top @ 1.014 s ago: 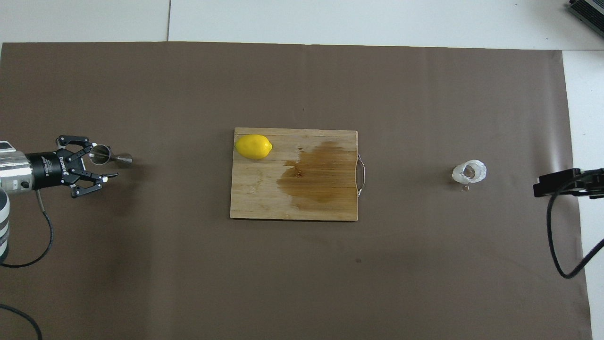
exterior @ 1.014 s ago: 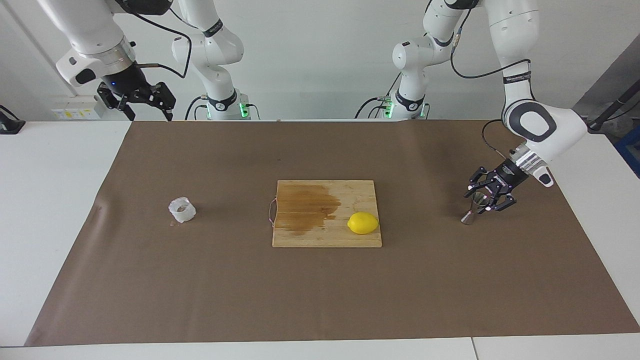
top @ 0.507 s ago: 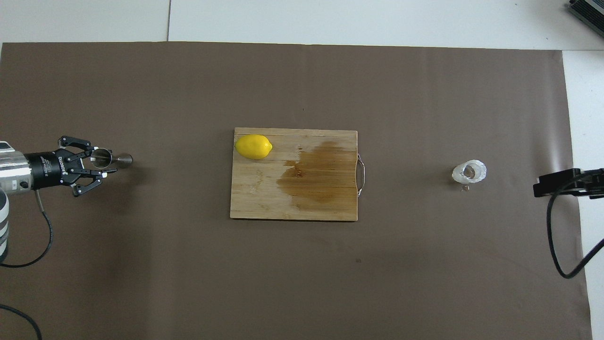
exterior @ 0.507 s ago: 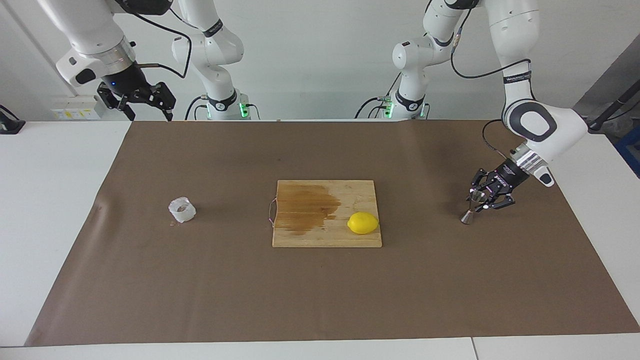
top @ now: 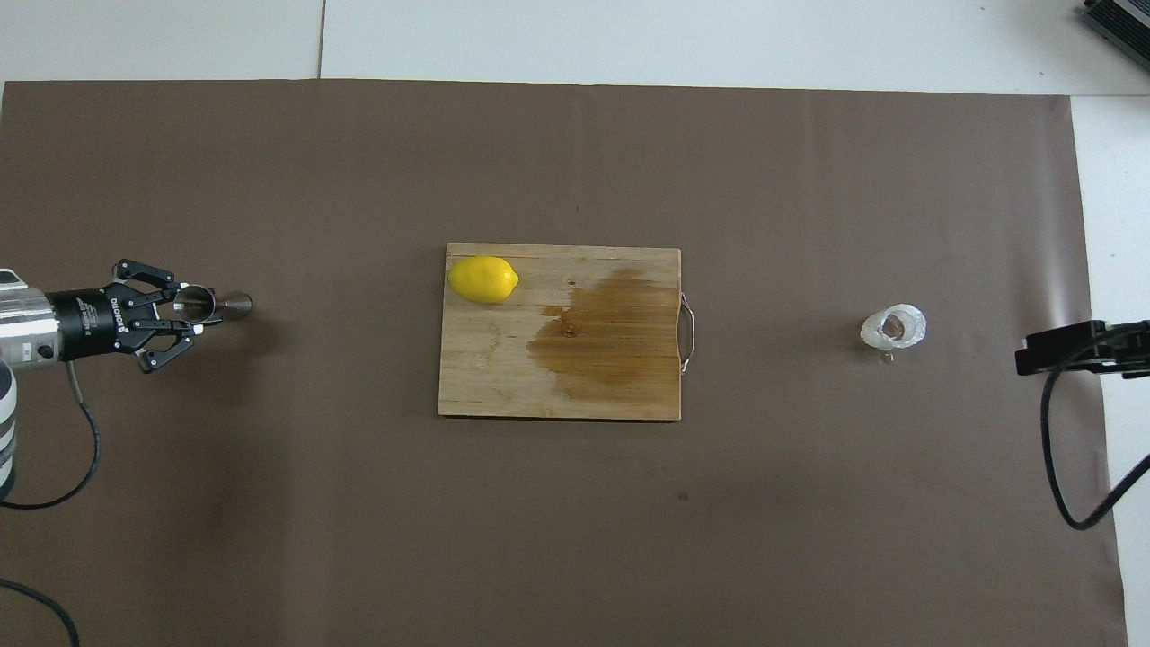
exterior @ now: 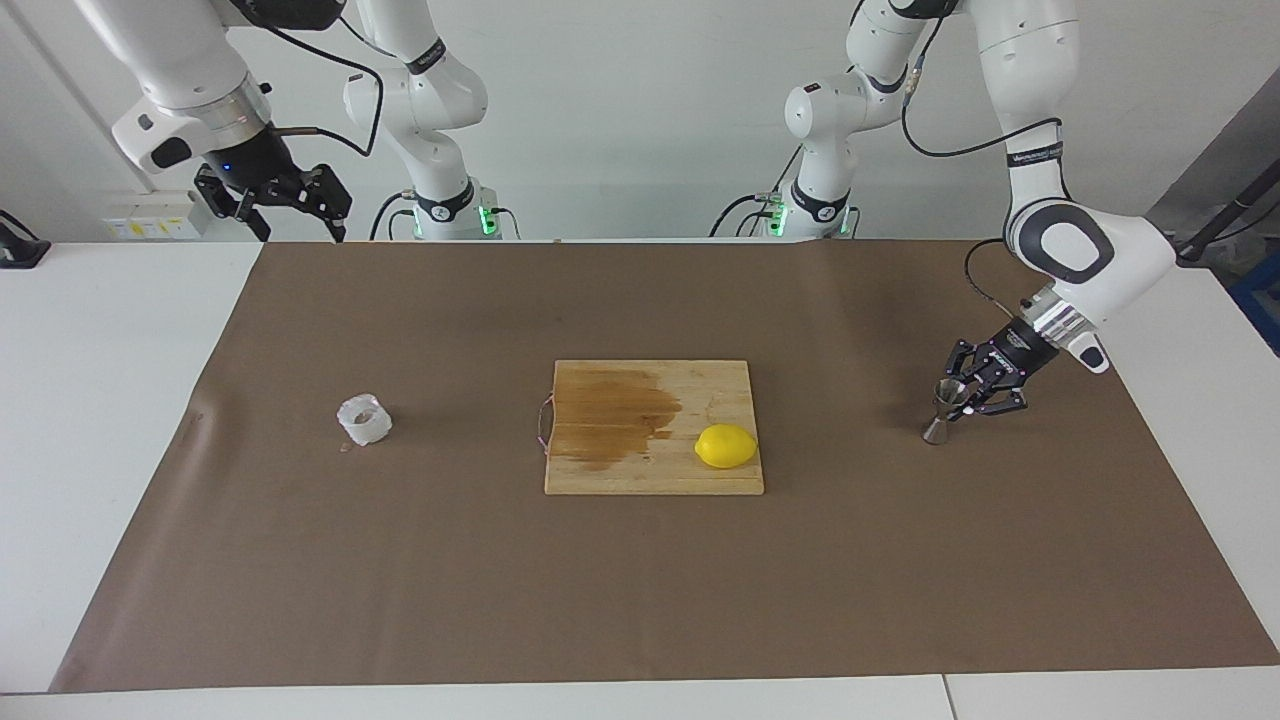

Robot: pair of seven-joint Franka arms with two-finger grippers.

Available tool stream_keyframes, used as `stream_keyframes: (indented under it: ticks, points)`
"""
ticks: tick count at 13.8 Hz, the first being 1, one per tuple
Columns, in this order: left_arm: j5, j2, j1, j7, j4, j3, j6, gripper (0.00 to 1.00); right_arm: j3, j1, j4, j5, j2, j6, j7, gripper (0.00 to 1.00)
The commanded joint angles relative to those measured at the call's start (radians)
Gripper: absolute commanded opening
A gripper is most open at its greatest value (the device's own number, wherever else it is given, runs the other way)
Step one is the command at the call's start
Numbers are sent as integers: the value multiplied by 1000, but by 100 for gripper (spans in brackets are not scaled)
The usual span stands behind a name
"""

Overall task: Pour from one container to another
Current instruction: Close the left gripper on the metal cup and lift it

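Item: my left hand (exterior: 962, 397), low at the left arm's end of the table (exterior: 150, 330); its fingers pinch the upper cone of the steel jigger (exterior: 943, 412), which stands upright with its foot on the brown cover (exterior: 640, 600).

Item: my right hand (exterior: 290, 205), fingers spread, holding nothing, raised over the table's edge at the right arm's end; this arm waits.

Item: whitish crinkled cup (exterior: 364, 419), upright on the brown cover toward the right arm's end, well apart from the jigger; untouched.

Item: wooden cutting board (exterior: 652, 427) between the two, dark stain on one half; lemon (exterior: 726, 446) on the other half.

Step in hand, by my reckoning: securing the jigger; pouring not yet begun.

Next move calls for: lifting the jigger level and bringing it toward the cup, clear of board and lemon; the left hand must tip the jigger over the cup's mouth.
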Motion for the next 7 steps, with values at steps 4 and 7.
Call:
stream_keyframes:
  ticks: [4,7]
  points:
    - [-17,-28,-9,-7,-31,8,28,5,0,-2,-24,21,-24,-1,-20,100]
    - [-17,-27,-9,-17,-21,6,18,4,0,-2,-24,21,-24,-1,-20,100]
